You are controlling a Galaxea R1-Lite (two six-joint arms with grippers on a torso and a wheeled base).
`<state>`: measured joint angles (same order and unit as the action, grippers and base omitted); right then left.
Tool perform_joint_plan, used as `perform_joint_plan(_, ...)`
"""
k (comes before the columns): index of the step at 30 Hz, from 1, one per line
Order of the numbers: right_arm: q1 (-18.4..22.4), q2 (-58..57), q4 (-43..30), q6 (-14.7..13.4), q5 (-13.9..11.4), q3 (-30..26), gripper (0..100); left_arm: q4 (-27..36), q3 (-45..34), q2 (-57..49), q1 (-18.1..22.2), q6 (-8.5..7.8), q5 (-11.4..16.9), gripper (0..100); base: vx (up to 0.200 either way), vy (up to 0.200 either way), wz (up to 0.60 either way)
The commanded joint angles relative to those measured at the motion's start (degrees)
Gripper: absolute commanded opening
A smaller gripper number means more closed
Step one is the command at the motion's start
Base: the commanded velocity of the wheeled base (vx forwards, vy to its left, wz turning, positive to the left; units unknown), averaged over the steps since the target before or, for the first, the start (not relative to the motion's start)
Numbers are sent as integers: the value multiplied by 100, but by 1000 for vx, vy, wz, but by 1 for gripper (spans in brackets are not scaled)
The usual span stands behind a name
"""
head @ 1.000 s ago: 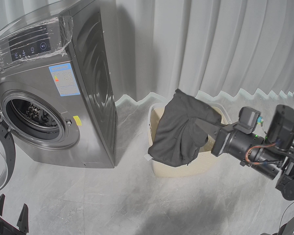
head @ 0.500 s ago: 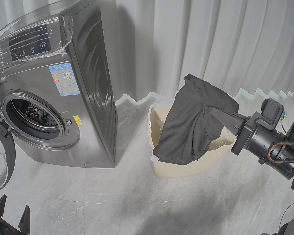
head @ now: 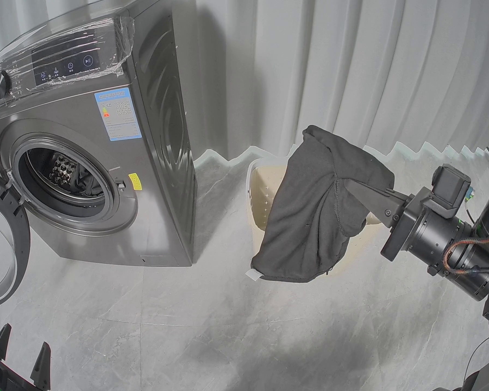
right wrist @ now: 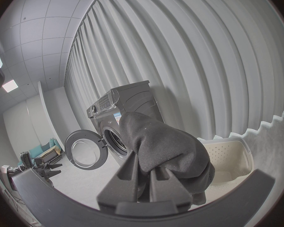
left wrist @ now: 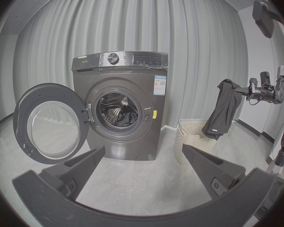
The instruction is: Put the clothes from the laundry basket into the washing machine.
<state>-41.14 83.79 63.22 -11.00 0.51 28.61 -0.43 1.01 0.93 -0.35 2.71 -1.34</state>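
Observation:
A dark grey garment (head: 315,202) hangs from my right gripper (head: 358,185), which is shut on its upper part. The cloth dangles over the cream laundry basket (head: 258,196), and its lower hem drapes past the basket's front rim. In the right wrist view the garment (right wrist: 161,148) bulges over the closed fingers (right wrist: 132,174). The grey washing machine (head: 157,137) stands to the left with its round door (head: 5,245) swung open. Dark clothes (head: 81,183) lie in the drum. My left gripper (head: 19,354) is low at the near left, open and holding nothing.
White curtains (head: 337,55) hang behind the machine and the basket. Bare grey floor tiles (head: 190,321) stretch between the machine's front, the basket and me. The open door juts out to the left of the drum opening.
My right gripper has lifted the garment up out of the basket and drawn back to the right. The head camera has shifted a little. The left gripper has moved a little.

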Motion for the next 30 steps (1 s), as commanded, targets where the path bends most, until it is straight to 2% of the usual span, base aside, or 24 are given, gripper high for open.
perform_joint_plan(1, -25, 59, 6, 1, 2, -5, 0, -1, -75, -75, 0, 11, 2, 100, 0, 200, 0)
perform_joint_plan(30, -87, 173, 15, 98, -16, -5, 0, -1, -75, -75, 0, 11, 2, 100, 0, 200, 0)
